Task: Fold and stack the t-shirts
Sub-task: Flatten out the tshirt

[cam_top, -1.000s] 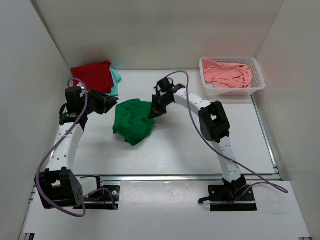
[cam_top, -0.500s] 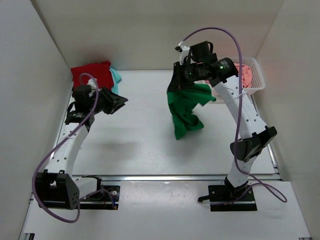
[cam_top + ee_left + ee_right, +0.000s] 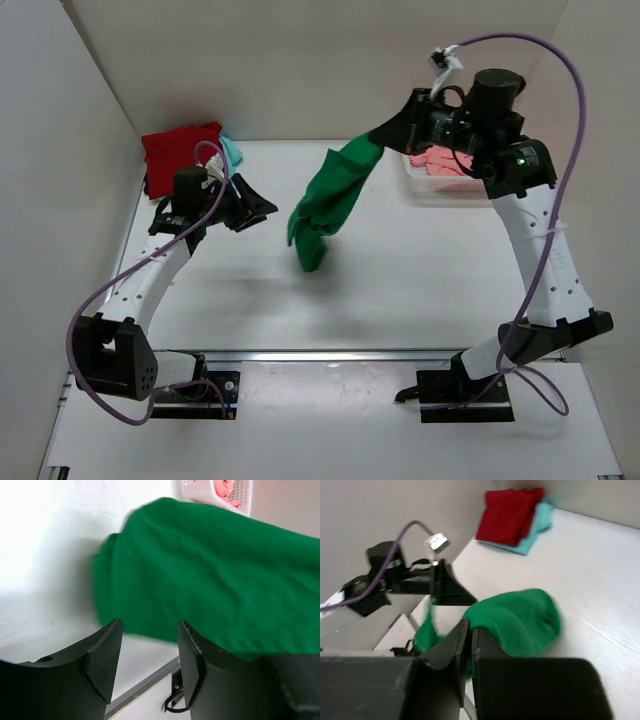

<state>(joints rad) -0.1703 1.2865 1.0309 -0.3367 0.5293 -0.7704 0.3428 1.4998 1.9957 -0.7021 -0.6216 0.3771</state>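
Observation:
My right gripper (image 3: 385, 130) is shut on the bright green t-shirt (image 3: 328, 200) and holds it high in the air; the cloth hangs down to the left above the table. It also shows in the right wrist view (image 3: 520, 620) and fills the left wrist view (image 3: 210, 575). My left gripper (image 3: 262, 208) is open and empty, just left of the hanging shirt. The dark red t-shirt (image 3: 183, 150) lies folded on the pale turquoise t-shirt (image 3: 232, 152) at the back left. The salmon pink t-shirt (image 3: 445, 160) lies in the basket, partly hidden by my right arm.
The white mesh basket (image 3: 425, 185) stands at the back right, mostly behind my right arm. White walls close in the table on the left, back and right. A metal rail (image 3: 330, 352) runs along the near edge.
My right gripper has lifted the green t-shirt off the table and swung it up and to the right. My left gripper has moved right, towards the hanging cloth.

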